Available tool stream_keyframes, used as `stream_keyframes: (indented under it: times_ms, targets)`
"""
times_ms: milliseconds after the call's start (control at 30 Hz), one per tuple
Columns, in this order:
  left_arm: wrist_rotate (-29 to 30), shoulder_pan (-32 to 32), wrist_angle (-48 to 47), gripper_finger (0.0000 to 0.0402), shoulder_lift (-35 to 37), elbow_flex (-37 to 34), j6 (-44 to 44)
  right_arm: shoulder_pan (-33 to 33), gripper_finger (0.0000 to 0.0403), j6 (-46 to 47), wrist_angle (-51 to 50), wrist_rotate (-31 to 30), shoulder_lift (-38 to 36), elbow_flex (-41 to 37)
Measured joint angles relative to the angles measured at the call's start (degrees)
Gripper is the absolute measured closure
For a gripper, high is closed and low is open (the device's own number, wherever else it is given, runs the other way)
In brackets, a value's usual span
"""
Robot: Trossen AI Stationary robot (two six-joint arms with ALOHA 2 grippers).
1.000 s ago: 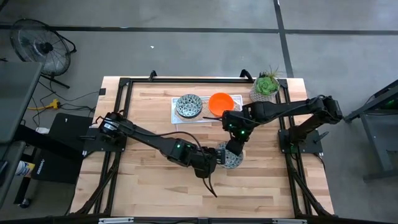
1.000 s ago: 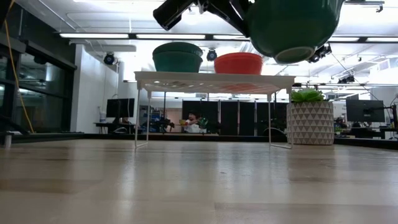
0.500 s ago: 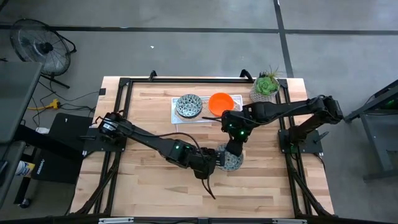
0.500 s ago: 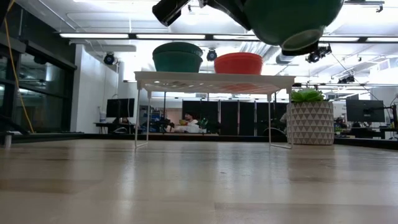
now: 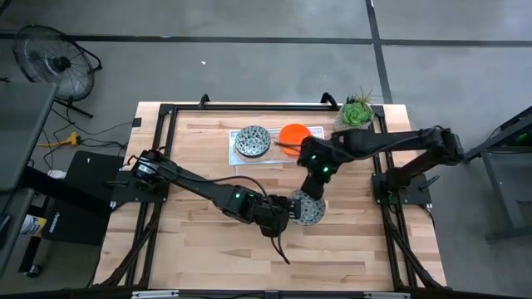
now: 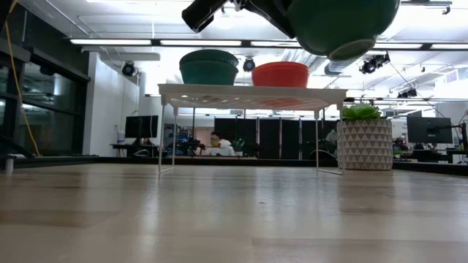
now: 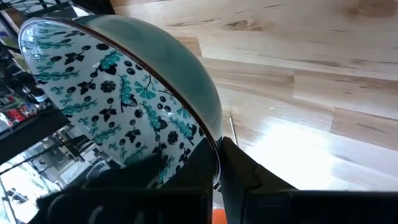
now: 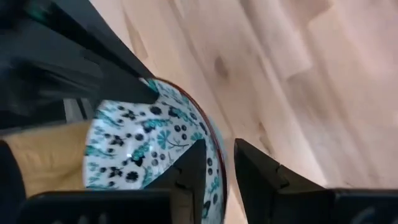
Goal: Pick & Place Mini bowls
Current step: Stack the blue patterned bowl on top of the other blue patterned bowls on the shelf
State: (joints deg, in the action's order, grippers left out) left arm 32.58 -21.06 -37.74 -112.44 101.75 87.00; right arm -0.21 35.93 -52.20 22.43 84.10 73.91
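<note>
Since a second ago the right arm has pulled back toward the rack, so the right gripper (image 5: pixel 309 197) now sits more over the far side of the patterned bowl (image 5: pixel 307 208) instead of right on top of it. That bowl hangs in the air, well clear of the counter (image 5: pixel 191 241), with loads of bare wood below and in front. Left gripper (image 5: pixel 283 218) is clenched on the bowl's rim, and the left wrist view shows one dark finger (image 7: pixel 239 168) against the teal outside. Right jaws straddle the rim close to the left gripper, but I can't tell if they're pinching it. Two more bowls, a mosaic one (image 5: pixel 252 140) and an orange one (image 5: pixel 293 136), rest on the white rack (image 5: pixel 234 154) near the counter's far edge, just beside the plant pot (image 5: pixel 355 116).
</note>
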Motion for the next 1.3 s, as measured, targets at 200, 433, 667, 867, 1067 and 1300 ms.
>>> stream_keyframes:
  times_ms: [200, 433, 667, 867, 1067, 1300]
  targets:
    - [1.2, 0.0, -1.0, 0.0401, 0.0, 0.0, -0.6, -2.6, 0.0332, 2.0, 0.6, -5.3, -7.3, 0.0]
    - [3.8, 0.0, -4.1, 0.0401, 0.0, 0.7, -3.0, -3.6, 0.0332, 5.5, -1.0, -11.9, -17.4, 0.0]
    - [4.6, 0.1, -14.2, 0.0401, 0.2, 9.2, -10.4, -3.5, 0.0332, 7.7, -6.9, -15.6, -23.2, 0.0]
    - [6.9, 0.2, -26.1, 0.0401, 0.2, 18.9, -17.5, -3.5, 0.0332, 7.3, -8.9, -16.0, -24.2, 0.0]
    - [9.4, 2.5, -40.2, 0.0401, 0.2, 24.8, -27.1, -3.5, 0.0332, 5.7, -9.1, -16.1, -24.2, 0.0]
    - [12.8, 5.2, -52.8, 0.0401, 0.3, 27.7, -35.1, -3.5, 0.0332, 4.1, -9.1, -16.4, -24.2, 0.0]
